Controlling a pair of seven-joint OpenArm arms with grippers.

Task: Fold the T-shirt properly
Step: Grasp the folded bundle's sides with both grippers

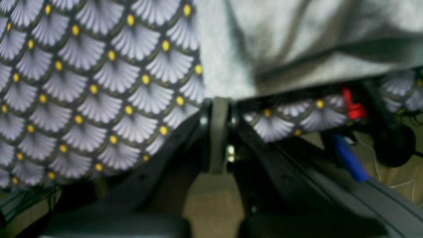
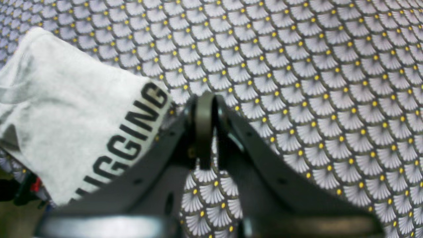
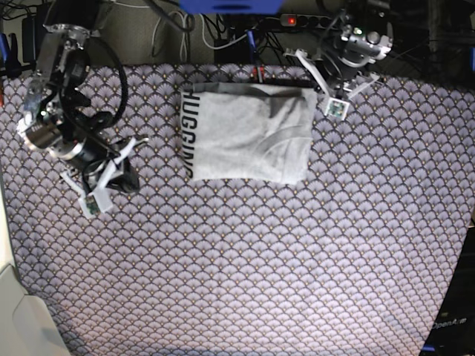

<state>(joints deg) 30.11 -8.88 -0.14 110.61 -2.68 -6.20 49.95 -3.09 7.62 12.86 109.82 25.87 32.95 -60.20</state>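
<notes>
Both hands closed, T-shirt on tablecloth

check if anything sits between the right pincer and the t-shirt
Nothing visible does. Only bare tablecloth lies between the right pincer and the lettered edge of the T-shirt.
</notes>
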